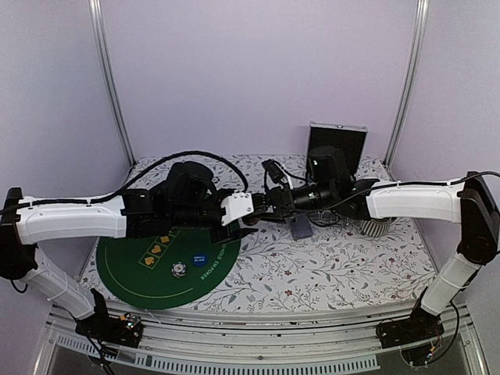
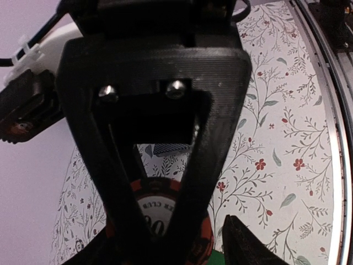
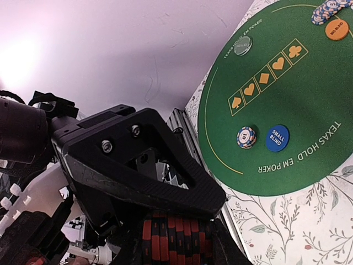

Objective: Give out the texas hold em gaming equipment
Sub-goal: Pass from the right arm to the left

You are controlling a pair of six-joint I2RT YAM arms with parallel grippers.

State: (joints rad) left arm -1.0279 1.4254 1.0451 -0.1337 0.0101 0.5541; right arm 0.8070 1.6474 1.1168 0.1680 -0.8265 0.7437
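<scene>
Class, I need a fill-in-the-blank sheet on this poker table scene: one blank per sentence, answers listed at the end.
1. The blue disc on the green mat reads SMALL ____.
2. The right tool is shut on a chip stack striped black and ____.
3. The disc marked BIG BLIND is coloured ____.
4. The mat's curved edge reads TEXAS HOLD 'EM ____.
Missing words: BLIND; red; orange; POKER.
</scene>
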